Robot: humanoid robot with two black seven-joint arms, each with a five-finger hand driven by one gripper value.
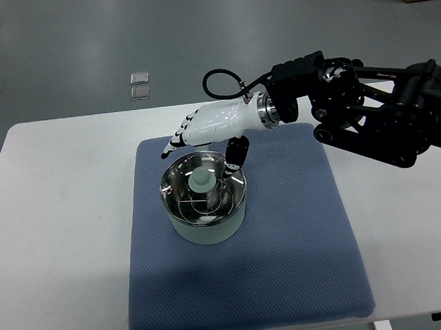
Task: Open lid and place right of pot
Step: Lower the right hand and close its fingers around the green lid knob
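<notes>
A pale green pot (pixel 206 229) stands on the blue mat (pixel 295 235), left of the mat's middle. A glass lid with a steel rim (pixel 179 182) and a pale green knob (pixel 201 179) sits on the pot. My right hand (pixel 205 133), white with black fingertips, hovers just behind the pot with its fingers spread and holding nothing. Its thumb (pixel 236 154) hangs down over the lid's far right rim. The black right arm (pixel 378 116) reaches in from the right edge. My left arm is out of sight.
The mat lies on a white table (pixel 63 214). Bare mat stretches to the right of the pot and in front of it. Two small grey squares (pixel 139 84) lie on the floor beyond the table's far edge.
</notes>
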